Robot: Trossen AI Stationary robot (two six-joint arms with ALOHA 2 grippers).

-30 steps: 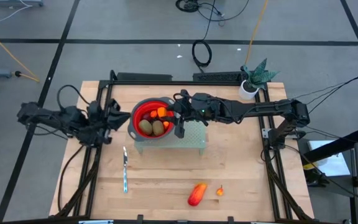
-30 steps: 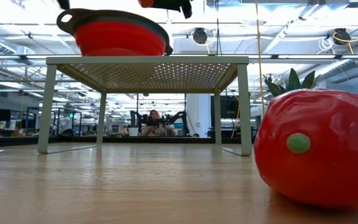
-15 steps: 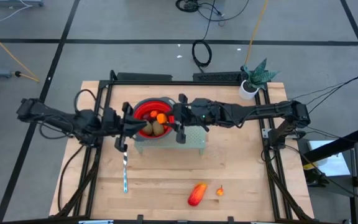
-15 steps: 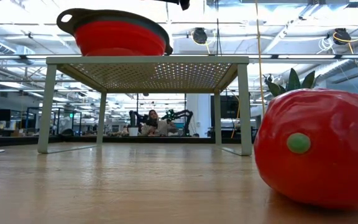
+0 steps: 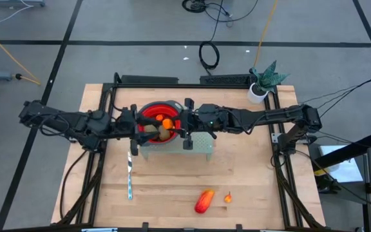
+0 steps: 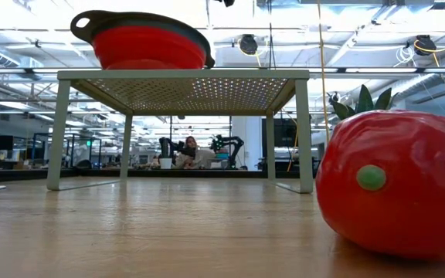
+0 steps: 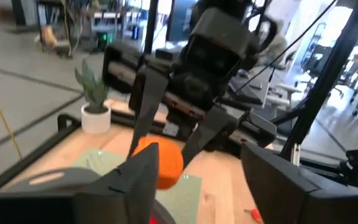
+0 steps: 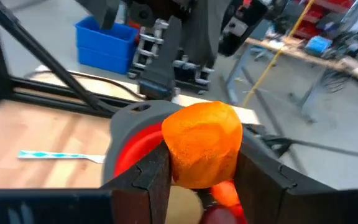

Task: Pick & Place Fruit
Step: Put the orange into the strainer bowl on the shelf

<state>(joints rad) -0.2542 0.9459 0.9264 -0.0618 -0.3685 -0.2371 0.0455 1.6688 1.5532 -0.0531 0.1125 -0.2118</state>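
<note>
My right gripper (image 8: 197, 171) is holding an orange fruit piece (image 8: 204, 144) between its fingers, directly above the red bowl (image 5: 152, 115), which is sitting on the small green rack (image 5: 201, 143) on the table (image 5: 250, 187). My left gripper (image 7: 197, 177) is hovering at the bowl's opposite side with its fingers standing apart, gripping nothing. Brown-green ovals (image 5: 156, 131) are lying in the bowl. A red-orange piece (image 5: 203, 201) and a tiny orange piece (image 5: 228, 198) are resting near the table's front edge.

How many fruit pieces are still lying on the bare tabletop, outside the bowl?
2: the larger red-orange piece near the table's front edge, and a tiny orange piece just to its right. Others sit in the red bowl, partly hidden by the arms.
</note>
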